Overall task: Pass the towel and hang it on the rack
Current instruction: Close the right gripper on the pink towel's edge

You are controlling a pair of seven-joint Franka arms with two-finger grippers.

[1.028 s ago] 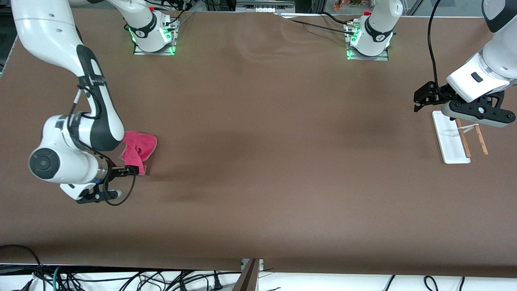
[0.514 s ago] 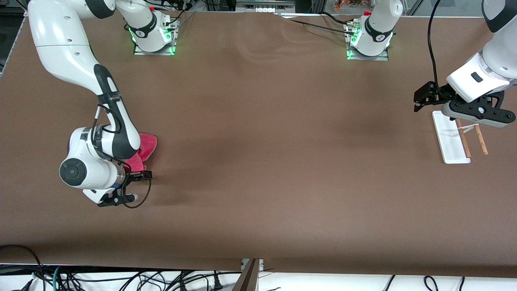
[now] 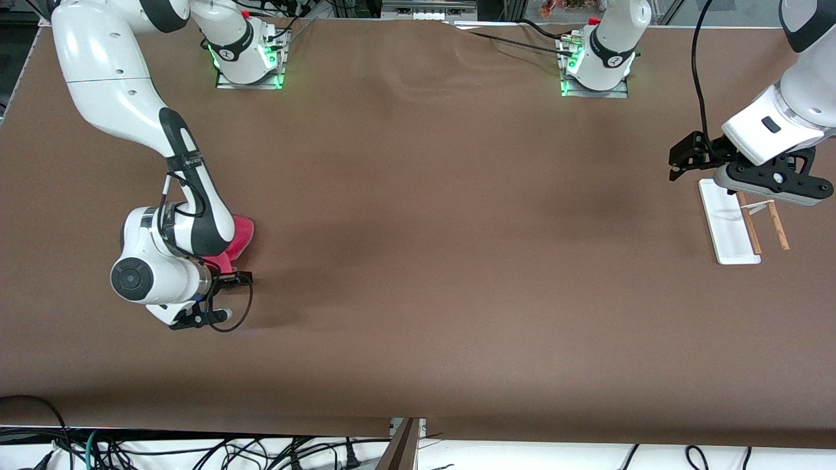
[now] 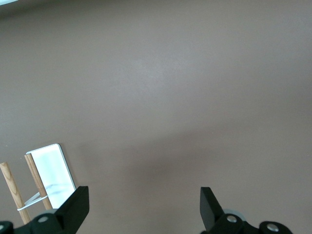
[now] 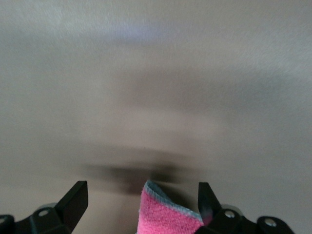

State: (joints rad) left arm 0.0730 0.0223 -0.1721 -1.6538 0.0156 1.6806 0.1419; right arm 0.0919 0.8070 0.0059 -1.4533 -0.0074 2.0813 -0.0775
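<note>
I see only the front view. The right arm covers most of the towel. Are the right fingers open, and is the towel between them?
Observer: Yes. In the right wrist view the right gripper is open, and a corner of the towel lies between the fingers.
Operator: Are they touching it?
Observer: One finger stands clear of the cloth; at the other I cannot tell.
Operator: And the left gripper?
Observer: The left gripper is open and holds nothing. It waits over the rack, whose two wooden rods show beside one finger.
</note>
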